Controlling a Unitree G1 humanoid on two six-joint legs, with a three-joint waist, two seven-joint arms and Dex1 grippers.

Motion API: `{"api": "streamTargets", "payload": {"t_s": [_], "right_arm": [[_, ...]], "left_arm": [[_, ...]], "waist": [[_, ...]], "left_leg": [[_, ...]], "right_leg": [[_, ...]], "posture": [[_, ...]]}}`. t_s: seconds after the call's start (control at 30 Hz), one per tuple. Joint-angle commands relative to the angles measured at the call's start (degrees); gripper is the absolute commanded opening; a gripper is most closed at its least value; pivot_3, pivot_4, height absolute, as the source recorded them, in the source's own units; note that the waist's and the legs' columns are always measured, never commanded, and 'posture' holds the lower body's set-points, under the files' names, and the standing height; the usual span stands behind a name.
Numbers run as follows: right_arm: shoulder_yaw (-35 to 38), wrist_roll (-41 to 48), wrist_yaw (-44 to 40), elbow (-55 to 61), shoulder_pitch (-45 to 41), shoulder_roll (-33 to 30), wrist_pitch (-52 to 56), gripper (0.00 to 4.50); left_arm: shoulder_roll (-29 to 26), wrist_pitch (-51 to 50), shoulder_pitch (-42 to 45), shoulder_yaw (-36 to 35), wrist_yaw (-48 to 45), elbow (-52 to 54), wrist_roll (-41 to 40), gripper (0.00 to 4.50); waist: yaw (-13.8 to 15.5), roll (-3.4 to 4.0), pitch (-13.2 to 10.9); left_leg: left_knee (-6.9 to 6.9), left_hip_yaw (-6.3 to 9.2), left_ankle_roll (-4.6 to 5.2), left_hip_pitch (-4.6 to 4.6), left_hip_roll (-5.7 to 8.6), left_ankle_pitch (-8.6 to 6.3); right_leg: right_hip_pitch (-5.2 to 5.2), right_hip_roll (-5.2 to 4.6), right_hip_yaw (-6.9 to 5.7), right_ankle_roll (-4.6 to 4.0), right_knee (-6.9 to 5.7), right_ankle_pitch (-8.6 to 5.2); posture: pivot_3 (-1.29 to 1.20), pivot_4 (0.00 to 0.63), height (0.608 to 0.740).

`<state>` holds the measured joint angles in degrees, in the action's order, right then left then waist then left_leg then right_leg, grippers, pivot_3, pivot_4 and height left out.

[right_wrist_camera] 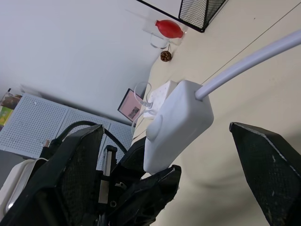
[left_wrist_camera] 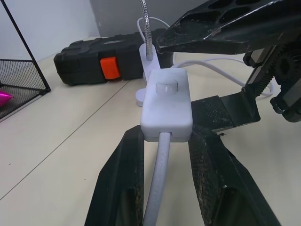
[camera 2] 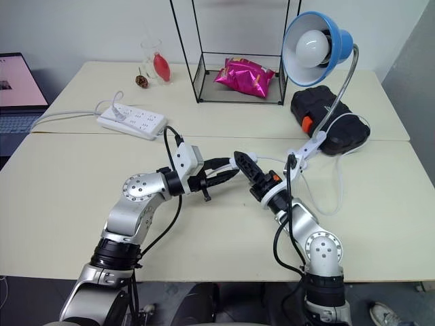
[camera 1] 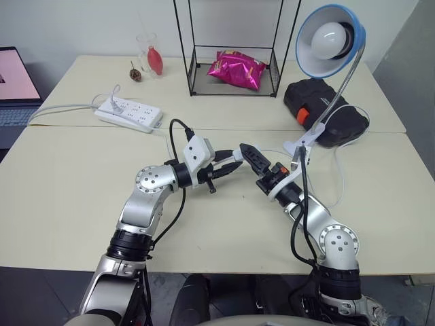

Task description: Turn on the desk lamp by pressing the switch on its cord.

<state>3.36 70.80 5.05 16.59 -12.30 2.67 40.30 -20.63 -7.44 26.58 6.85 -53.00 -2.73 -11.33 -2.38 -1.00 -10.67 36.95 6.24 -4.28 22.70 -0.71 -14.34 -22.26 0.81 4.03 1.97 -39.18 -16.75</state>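
The desk lamp (camera 1: 331,41) stands at the back right, its blue-rimmed shade on a silver gooseneck over a white clamp base (camera 1: 304,141). My left gripper (camera 1: 233,163) points right over the table's middle and is shut on the switch (left_wrist_camera: 166,106), a small white oblong with a round button facing up. The cord (left_wrist_camera: 157,188) runs back between its fingers. My right gripper (camera 1: 249,155) meets it from the right and is open. One of its fingers (left_wrist_camera: 225,23) hangs just above the button and the other lies below the switch (right_wrist_camera: 176,122).
A white power strip (camera 1: 129,114) lies at the back left. A black wire rack (camera 1: 197,68) holding a pink bag (camera 1: 236,69) stands at the back centre. A black case (camera 1: 326,109) sits behind the lamp's clamp. A glass (camera 1: 151,58) is at the back left and a laptop (camera 1: 13,88) is far left.
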Motion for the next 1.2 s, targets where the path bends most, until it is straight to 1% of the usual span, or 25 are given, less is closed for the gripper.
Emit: {"api": "streamTargets", "payload": {"t_s": [0.03,0.13,0.27,0.43,0.57,0.6,1.07,1.1,1.13,1.2], "right_arm": [[0.61,-0.17,-0.97,1.00,-0.97,0.41,-0.85,4.13],[0.45,-0.22,-1.02,0.91,-0.88,0.19,-0.58,3.52],[0.41,-0.08,-0.83,0.86,-0.85,0.37,-0.60,2.50],[0.05,-0.18,-0.98,0.89,-0.85,0.30,-0.31,1.60],[-0.61,-0.41,-1.17,1.21,-0.95,0.24,0.14,0.71],[-0.79,-0.46,-1.23,1.29,-0.99,0.25,0.28,0.57],[-0.27,-0.37,-1.33,1.17,-1.21,0.04,0.09,0.53],[-0.21,-0.32,-1.46,1.22,-1.13,-0.01,0.07,1.23],[-0.24,-0.27,-1.68,1.37,-1.00,-0.17,0.16,1.29],[-0.16,-0.08,-1.99,1.61,-0.77,-0.56,0.39,1.74]], "left_arm": [[-0.19,0.07,-0.17,-0.08,0.39,3.02,-1.14,1.02],[-0.10,-0.03,-0.42,-0.01,0.52,3.33,-1.13,1.02],[-0.01,-0.16,-0.50,-0.07,0.65,3.49,-1.17,1.02],[0.16,-0.21,-0.60,-0.04,1.01,3.55,-1.06,1.02],[0.40,-0.10,-0.51,0.17,1.46,3.42,-0.92,1.02],[0.47,-0.06,-0.48,0.22,1.57,3.39,-0.89,1.01],[0.78,0.20,-0.28,0.13,2.13,2.90,-0.86,1.01],[0.79,0.23,-0.25,0.13,2.16,2.82,-0.84,1.01],[0.78,0.24,-0.24,0.11,2.16,2.78,-0.83,1.01],[0.73,0.35,-0.16,0.09,2.19,2.57,-0.80,1.01]], "waist": [[0.00,0.00,0.00],[0.00,0.00,0.00],[0.00,0.00,0.00],[0.00,0.00,0.00],[-0.04,0.01,-0.01],[-0.03,0.01,-0.01],[-0.03,0.01,-0.01],[-0.03,0.01,-0.01],[-0.03,0.01,-0.01],[-0.03,0.01,-0.01]], "left_leg": [[0.00,0.00,0.00,0.00,0.00,0.00],[0.00,-0.01,0.00,0.00,0.00,0.00],[0.00,0.00,0.00,0.00,0.00,0.00],[0.00,0.00,0.00,0.00,0.00,0.00],[-0.01,0.01,0.00,0.00,0.00,0.00],[-0.01,0.00,0.00,0.01,0.00,0.00],[-0.02,0.00,0.00,0.01,0.00,0.00],[-0.02,0.00,0.00,0.01,0.00,0.00],[-0.02,0.00,0.00,0.01,0.00,0.00],[-0.02,-0.01,0.00,0.01,0.00,0.00]], "right_leg": [[0.00,0.00,0.00,0.00,0.00,0.00],[0.00,0.00,0.00,0.00,0.00,0.00],[0.00,0.00,0.00,0.00,0.00,0.00],[0.00,0.00,0.00,0.00,0.00,0.00],[0.00,0.00,-0.01,0.00,0.00,0.00],[-0.01,0.00,0.00,0.00,0.00,0.00],[-0.01,0.00,0.00,0.01,0.02,0.00],[-0.01,0.00,0.00,0.01,0.03,0.00],[-0.01,0.00,0.00,0.01,0.03,0.00],[-0.01,0.00,0.00,0.01,0.04,0.00]], "posture": [[0.00,0.150,0.740],[0.00,0.150,0.740],[0.00,0.150,0.740],[0.00,0.150,0.740],[0.00,0.150,0.740],[0.00,0.150,0.740],[0.00,0.150,0.740],[0.00,0.150,0.740],[0.00,0.150,0.740],[0.00,0.150,0.740]]}}
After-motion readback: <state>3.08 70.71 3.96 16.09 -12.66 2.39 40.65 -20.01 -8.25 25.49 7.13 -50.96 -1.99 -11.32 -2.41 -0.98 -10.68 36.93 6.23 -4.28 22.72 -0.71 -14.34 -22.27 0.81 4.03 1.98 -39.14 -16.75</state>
